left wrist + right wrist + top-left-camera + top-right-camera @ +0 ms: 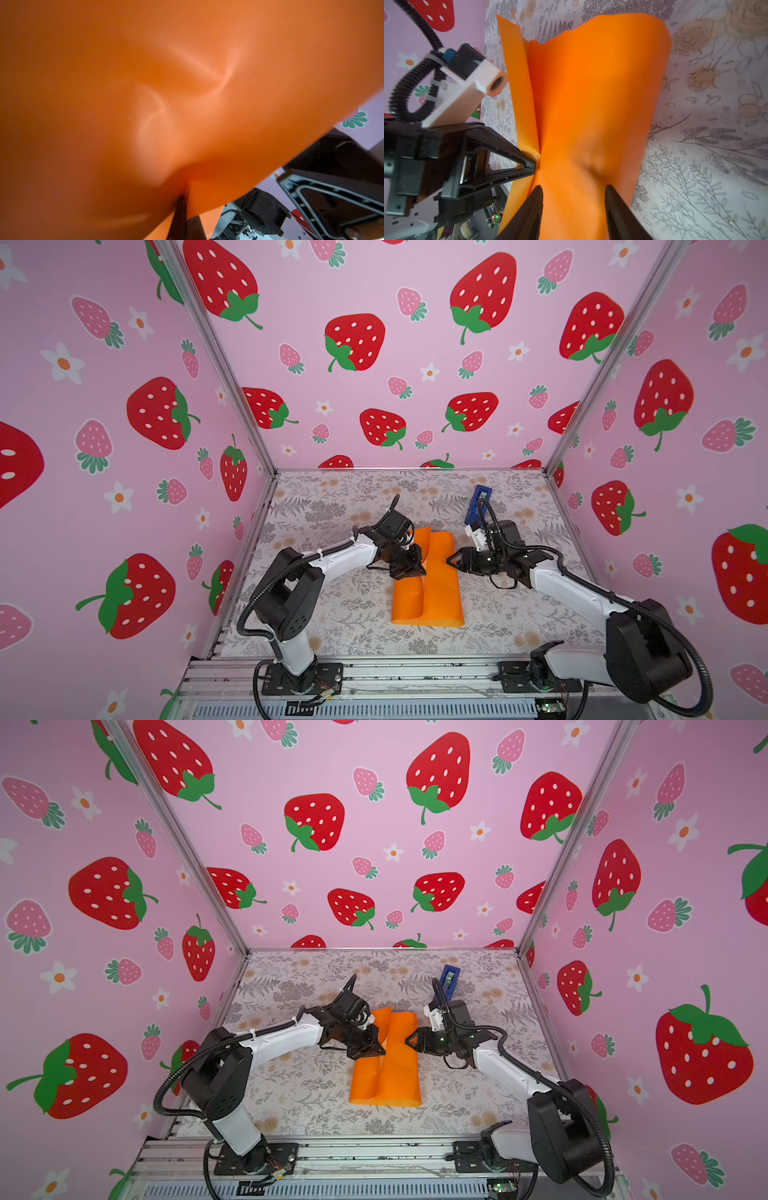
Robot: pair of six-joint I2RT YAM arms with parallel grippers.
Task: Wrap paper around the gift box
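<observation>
left hand (534, 165) pinching a fold of the plain bright-orange paper sheet (440, 593), right hand (573, 190) spread right by it

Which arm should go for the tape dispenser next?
Right, probably. The left gripper is shut on a raised fold of the paper, while the right gripper is open, empty, and nearer the tape dispenser.

Paper (432, 593): middle of the desk (332, 626), side flaps turned up and meeting along the centre.
Left gripper (417, 568): at the paper's left flap, touching it.
Right gripper (452, 562): at the paper's right side.
Tape dispenser (478, 502): toward the back right corner, behind the right gripper.
</observation>
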